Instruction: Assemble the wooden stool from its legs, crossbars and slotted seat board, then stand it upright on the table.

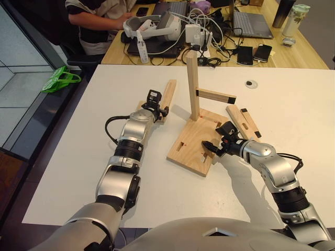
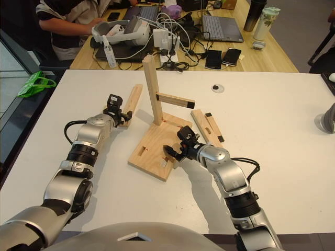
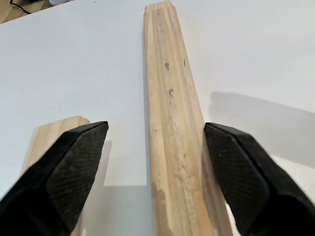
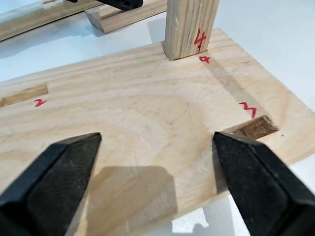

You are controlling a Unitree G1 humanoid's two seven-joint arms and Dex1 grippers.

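The left tool [image 3: 155,133], spread wide, straddles a loose leg [image 1: 168,94] lying on the desk [image 1: 293,115], apparently to grasp it, while the open right tool [image 4: 157,142] is poised over the seat board [image 1: 188,151], probably to steady it.

Bright, even light from above floods the white table [image 1: 303,115] — soft grey shadows pool low in the frame beside the right arm [image 1: 275,170]; the upright leg [image 1: 193,83] casts a faint one across the seat board [image 1: 193,157]
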